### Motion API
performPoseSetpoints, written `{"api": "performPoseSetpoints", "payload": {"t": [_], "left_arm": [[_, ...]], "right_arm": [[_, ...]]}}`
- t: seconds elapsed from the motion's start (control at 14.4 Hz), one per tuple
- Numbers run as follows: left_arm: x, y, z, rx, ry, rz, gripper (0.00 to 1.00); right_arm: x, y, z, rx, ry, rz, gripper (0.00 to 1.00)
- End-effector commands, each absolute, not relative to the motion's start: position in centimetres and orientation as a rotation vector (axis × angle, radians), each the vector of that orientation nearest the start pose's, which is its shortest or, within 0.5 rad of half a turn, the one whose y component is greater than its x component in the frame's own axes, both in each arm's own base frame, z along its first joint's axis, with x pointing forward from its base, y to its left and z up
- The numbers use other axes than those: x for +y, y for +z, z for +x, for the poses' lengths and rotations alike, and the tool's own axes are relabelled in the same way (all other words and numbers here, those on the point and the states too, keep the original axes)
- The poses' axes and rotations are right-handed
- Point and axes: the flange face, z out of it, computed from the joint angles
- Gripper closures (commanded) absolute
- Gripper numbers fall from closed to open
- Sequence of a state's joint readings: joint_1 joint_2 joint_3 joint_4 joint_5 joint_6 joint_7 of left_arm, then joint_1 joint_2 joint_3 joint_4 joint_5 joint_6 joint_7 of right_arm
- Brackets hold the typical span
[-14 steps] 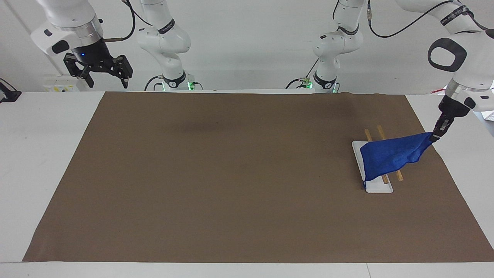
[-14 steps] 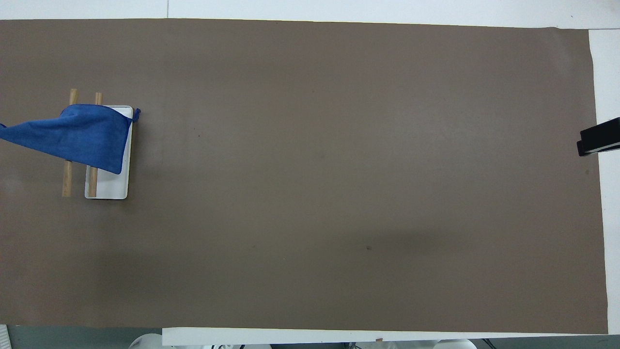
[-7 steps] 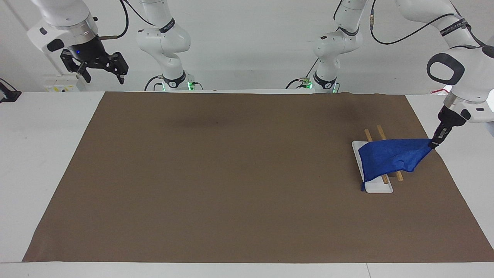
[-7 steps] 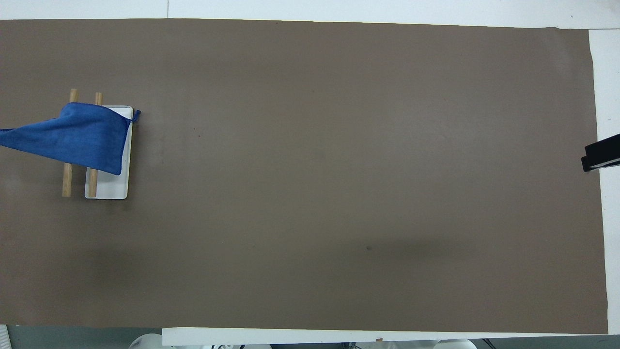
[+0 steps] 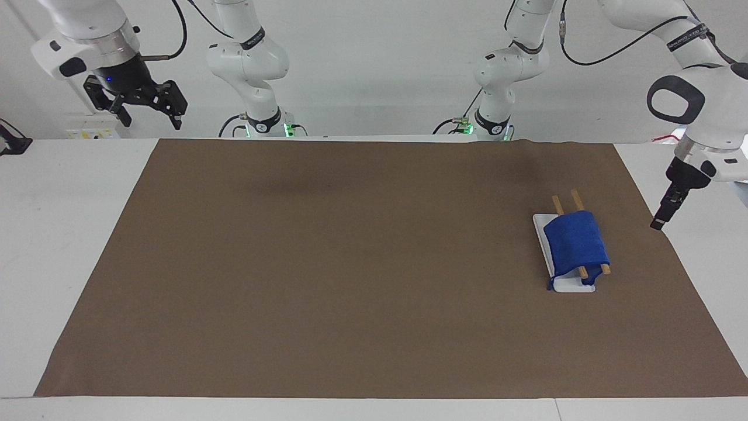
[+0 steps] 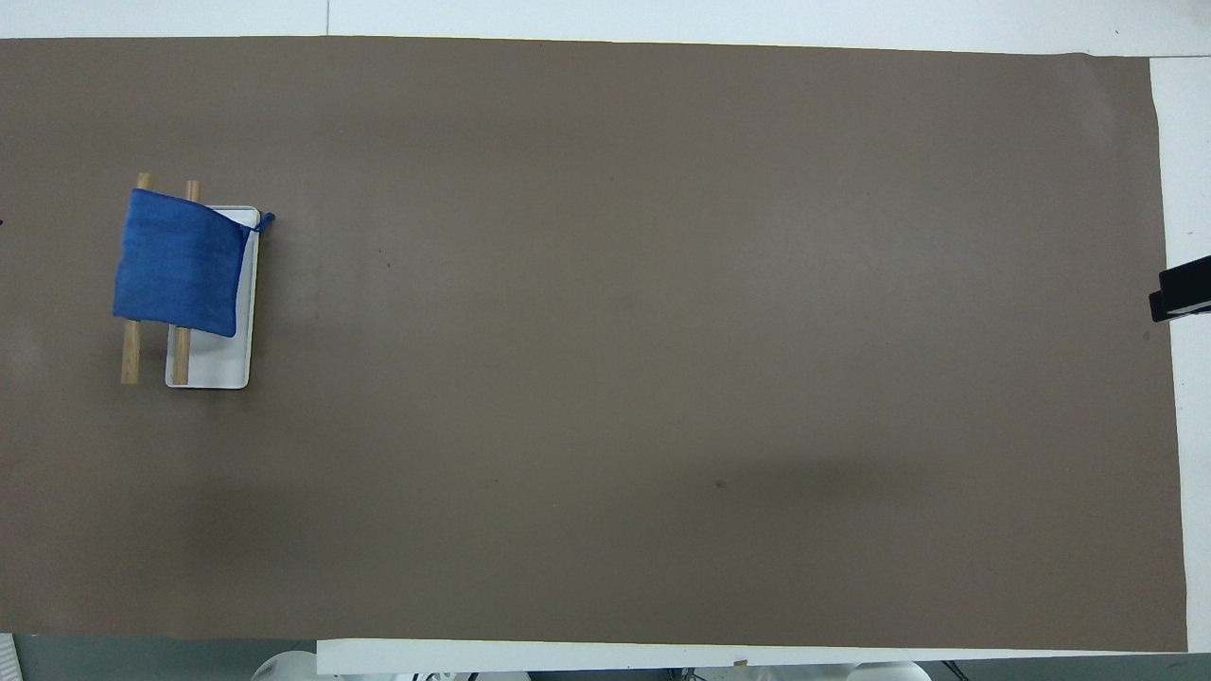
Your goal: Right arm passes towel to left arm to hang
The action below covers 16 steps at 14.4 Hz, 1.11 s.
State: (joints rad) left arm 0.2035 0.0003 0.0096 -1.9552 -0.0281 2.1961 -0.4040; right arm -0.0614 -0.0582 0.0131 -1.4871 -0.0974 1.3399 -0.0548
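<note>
Towel [image 5: 575,244] draped over the rack [image 5: 580,202] at right of frame, left gripper [image 5: 658,223] empty just beside it, fingers unreadable; withdraw straight up, no snagging; right gripper [image 5: 147,109] splayed open, waiting upper left.

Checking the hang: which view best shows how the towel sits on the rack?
The facing view: the towel visibly drapes over both wooden bars. The overhead view shows only its flat outline covering them.

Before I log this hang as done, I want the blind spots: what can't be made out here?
- Left tool: out of the overhead view past its edge; in the facing view too slim to tell open or shut.
- Right tool: overhead view shows only a black tip at the edge.
- Rack: towel covers most of both wooden rails.
</note>
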Motion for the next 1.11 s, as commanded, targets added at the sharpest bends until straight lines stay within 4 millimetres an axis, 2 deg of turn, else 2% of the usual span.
{"api": "performPoseSetpoints", "payload": {"t": [0.0, 0.14, 0.28, 0.42, 0.49, 0.56, 0.63, 1.04], "left_arm": [[7.6, 54.6, 56.9, -0.820, -0.261, -3.056, 0.00], [4.2, 57.6, 56.9, -0.682, -0.159, -3.087, 0.00], [1.1, 60.6, 56.3, -0.545, -0.052, -3.103, 0.00], [-2.5, 61.7, 56.4, -0.225, 0.087, -3.069, 0.00], [-3.8, 62.1, 56.0, 0.034, 0.125, -3.019, 0.00], [-3.8, 62.1, 55.7, 0.160, 0.163, -3.001, 0.00], [-3.9, 62.0, 55.7, 0.180, 0.171, -3.016, 0.00], [-3.4, 61.8, 55.6, 0.147, 0.206, -3.095, 0.00]], "right_arm": [[-4.0, 67.3, 51.0, 0.010, 0.143, -3.211, 0.00], [-4.6, 66.9, 50.9, 0.015, 0.158, -3.204, 0.00], [-6.0, 66.4, 50.7, 0.063, 0.176, -3.198, 0.00], [-6.3, 66.3, 50.7, 0.076, 0.175, -3.190, 0.00], [-6.9, 66.3, 50.7, 0.100, 0.175, -3.189, 0.00], [-7.0, 66.3, 50.6, 0.103, 0.178, -3.188, 0.00], [-6.9, 66.3, 50.6, 0.100, 0.180, -3.188, 0.00], [-6.6, 66.1, 50.6, 0.088, 0.187, -3.188, 0.00]]}}
